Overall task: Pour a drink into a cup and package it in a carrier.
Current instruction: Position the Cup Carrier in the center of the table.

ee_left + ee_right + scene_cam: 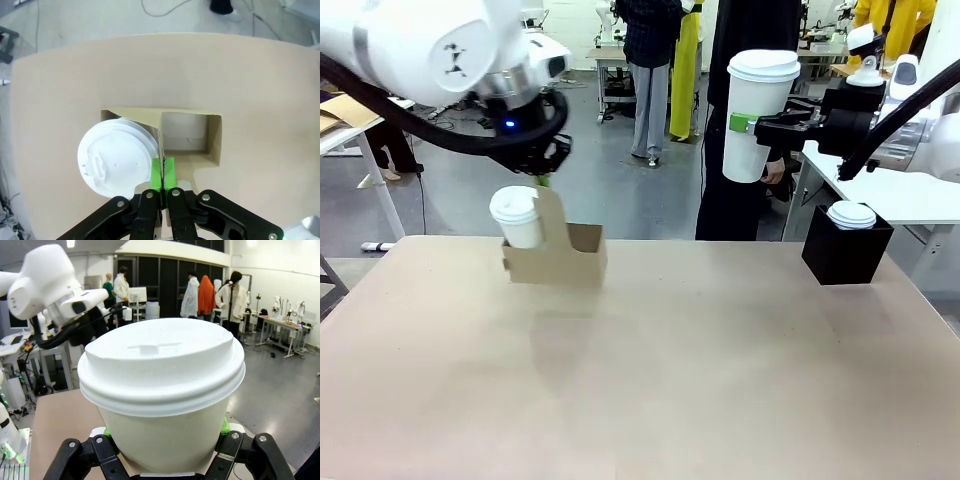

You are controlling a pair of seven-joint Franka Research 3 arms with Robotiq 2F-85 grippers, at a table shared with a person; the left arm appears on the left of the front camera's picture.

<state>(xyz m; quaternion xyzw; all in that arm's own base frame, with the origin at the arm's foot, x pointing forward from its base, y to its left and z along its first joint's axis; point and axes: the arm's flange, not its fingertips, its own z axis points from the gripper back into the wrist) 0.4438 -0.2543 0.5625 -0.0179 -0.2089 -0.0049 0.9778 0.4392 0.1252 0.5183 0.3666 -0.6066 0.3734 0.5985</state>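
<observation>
Tabletop (720, 380) nearest, tan. Beyond it the carrier (560, 262) hangs from the left gripper (542, 182), which is clamped on the upright handle panel. A shadow lies on the table apart from the carrier, so it looks lifted clear. Lidded cup (517, 218) sits in the carrier's left slot. Well right of the carrier and higher, the right gripper (752, 125) is closed around a tall white cup (760, 90), held upright, likely to keep it from spilling. Farther right of the carrier is a black box (845, 255) with a short lidded cup (851, 214) in it.

Left wrist: left gripper (162, 172) pinches the carrier (215, 140) by the handle's top edge. Lidded cup (117, 160) on one side, empty slot (184, 132) on the other, probably meant for a second cup.

Right wrist: right gripper (165, 430) squeezes the tall white cup (160, 370) below its lid. The drink is hidden by the lids, so I cannot tell which cup holds it.
</observation>
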